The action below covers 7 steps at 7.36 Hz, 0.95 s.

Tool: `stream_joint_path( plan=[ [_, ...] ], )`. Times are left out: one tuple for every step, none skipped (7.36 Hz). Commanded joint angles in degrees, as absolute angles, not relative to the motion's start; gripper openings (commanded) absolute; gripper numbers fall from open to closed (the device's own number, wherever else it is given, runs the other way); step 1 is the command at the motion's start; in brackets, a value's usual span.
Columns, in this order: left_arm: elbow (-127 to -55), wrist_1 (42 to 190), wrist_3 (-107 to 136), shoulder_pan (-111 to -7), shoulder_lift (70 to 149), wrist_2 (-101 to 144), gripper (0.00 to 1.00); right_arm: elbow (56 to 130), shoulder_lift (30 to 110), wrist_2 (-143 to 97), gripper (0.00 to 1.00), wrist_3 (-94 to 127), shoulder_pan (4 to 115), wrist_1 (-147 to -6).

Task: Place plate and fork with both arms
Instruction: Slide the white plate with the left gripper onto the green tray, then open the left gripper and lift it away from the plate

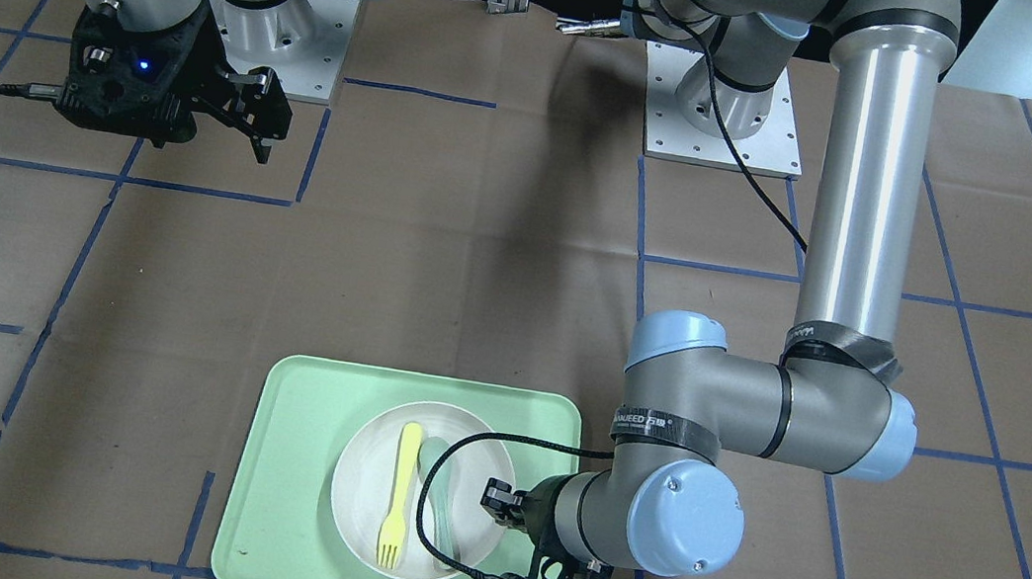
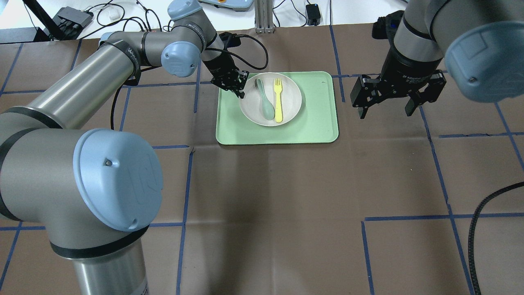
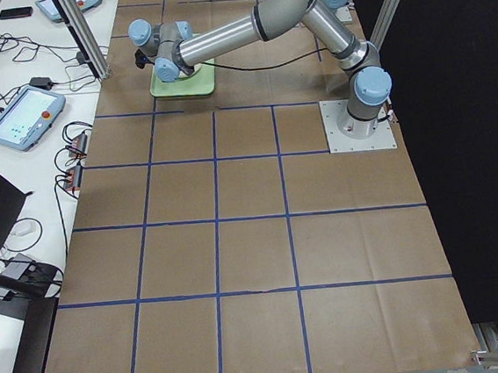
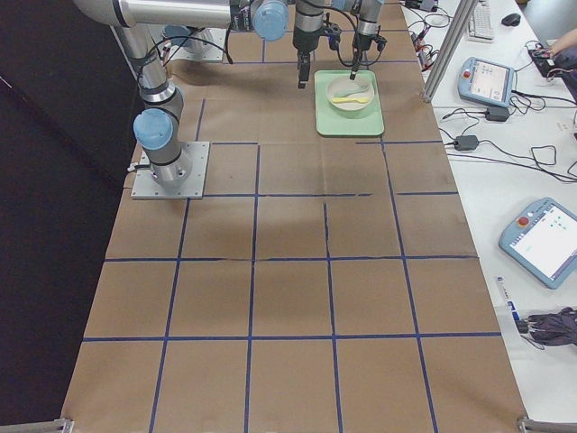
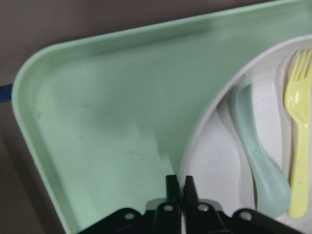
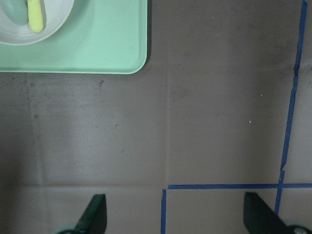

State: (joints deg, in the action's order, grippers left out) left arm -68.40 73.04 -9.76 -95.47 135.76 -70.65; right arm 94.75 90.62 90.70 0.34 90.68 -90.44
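Note:
The off-white plate [image 2: 292, 98] lies on the light-green tray [image 2: 319, 123], with the pale-yellow fork [image 2: 278, 100] and a grey-green spoon [image 2: 265, 102] lying in it side by side. My left gripper [image 2: 239, 88] is at the plate's left rim. In the left wrist view my left gripper [image 5: 180, 183] is shut on the rim of the plate [image 5: 214, 161], next to the spoon [image 5: 256, 156] and the fork [image 5: 298, 146]. My right gripper [image 2: 386, 114] is open and empty, above the bare table to the right of the tray.
The tray [image 1: 294, 460] sits near the table's far edge from the robot. Brown paper with blue tape lines covers the table [image 2: 286, 205]. The left arm's cable [image 1: 441, 479] loops over the plate. The arm bases [image 1: 719, 107] stand at the robot's side.

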Motion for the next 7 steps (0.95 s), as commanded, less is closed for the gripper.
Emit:
stream_joint_path(
  plan=[
    [-68.47,73.12,-9.76,-95.54,136.05,-70.4,0.09,94.75,90.62,90.62,1.0,0.44,90.62,-90.44],
    [-68.55,73.12,-9.76,-95.54,136.14,-70.4,0.13,94.75,90.62,90.62,1.0,0.44,90.62,-90.44],
    [-68.38,73.12,-9.76,-95.45,136.14,-70.57,0.36,94.75,90.62,90.62,1.0,0.53,90.62,-90.44],
    [-68.29,73.21,-9.76,-95.54,135.88,-70.75,0.98,94.75,90.62,90.62,1.0,0.44,90.62,-90.44],
    [-68.55,74.0,-9.67,-95.54,135.18,-70.93,1.0,94.75,90.62,90.62,1.0,0.44,90.62,-90.44],
    [-68.12,75.83,-9.67,-95.62,133.87,-71.71,1.0,94.75,90.62,90.62,1.0,0.44,90.62,-90.44],
    [-68.64,78.98,-9.67,-95.62,129.07,-74.59,1.0,94.75,90.62,90.53,1.0,0.44,90.62,-90.44]
  ],
)
